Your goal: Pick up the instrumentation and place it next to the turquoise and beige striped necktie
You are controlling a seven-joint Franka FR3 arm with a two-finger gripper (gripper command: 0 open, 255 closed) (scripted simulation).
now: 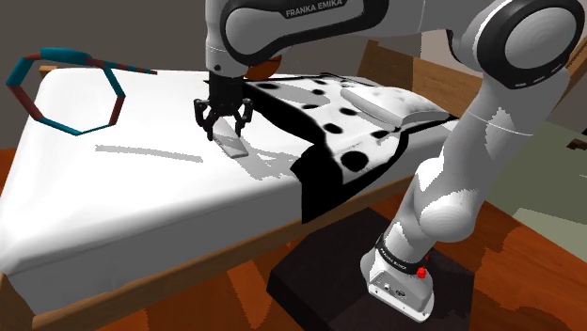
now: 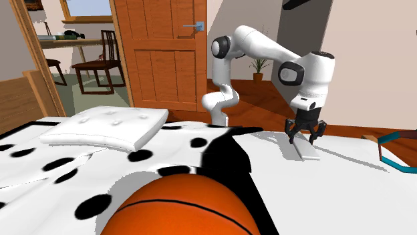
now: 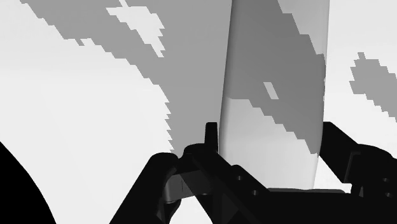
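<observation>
The instrumentation [image 1: 230, 143], drawn as a flat pale grey slab, is lying on the white bed sheet [image 1: 141, 188] in the shoulder view, directly under the gripper [image 1: 223, 119]. The gripper is hanging with its fingers spread wide just above the slab's far end. The teal and dark red striped necktie [image 1: 117, 83] is lying well apart from it, near the bed's far corner. A black-spotted blanket [image 1: 329, 113] is covering the other side.

In the second exterior view, the gripper [image 2: 306, 131] is straddling the slab [image 2: 309, 151], and the necktie [image 2: 399, 136] is showing at that view's right edge.

In the wrist view, the slab [image 3: 273, 95] is running between the black fingers [image 3: 212, 137] of the gripper [image 3: 273, 130]. They are standing apart, close against its edges, and I cannot tell whether they are pressing it.
</observation>
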